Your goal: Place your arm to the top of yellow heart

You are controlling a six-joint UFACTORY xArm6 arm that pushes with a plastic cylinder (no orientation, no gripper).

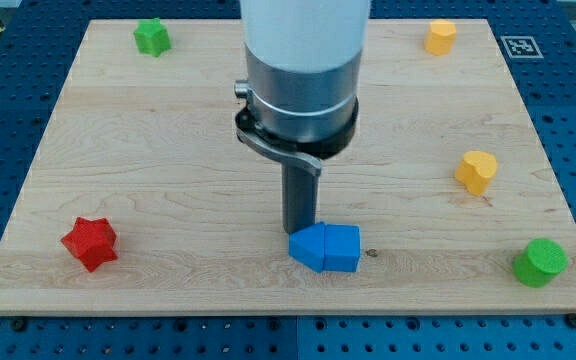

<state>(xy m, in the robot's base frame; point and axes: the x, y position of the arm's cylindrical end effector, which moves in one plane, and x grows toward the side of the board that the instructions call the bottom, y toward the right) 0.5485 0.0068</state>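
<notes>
Nearest me along the view's bottom lay a red star (90, 242) at the left, a blue block (326, 248) of uncertain shape in the middle, and a green cylinder (540, 262) at the right. My tip (298, 231) rested touching the blue block's upper-left edge; being a bare rod, it held nothing. The yellow heart (476, 171) sat well apart, up and to the view's right. I judged the risk plain: heading straight rightward would drag the blue block along, and a low approach could nudge the heart itself off its spot. Farthest away, a green star (152, 37) and a yellow hexagonal block (440, 37) occupied the wooden board's (168, 150) top corners.
</notes>
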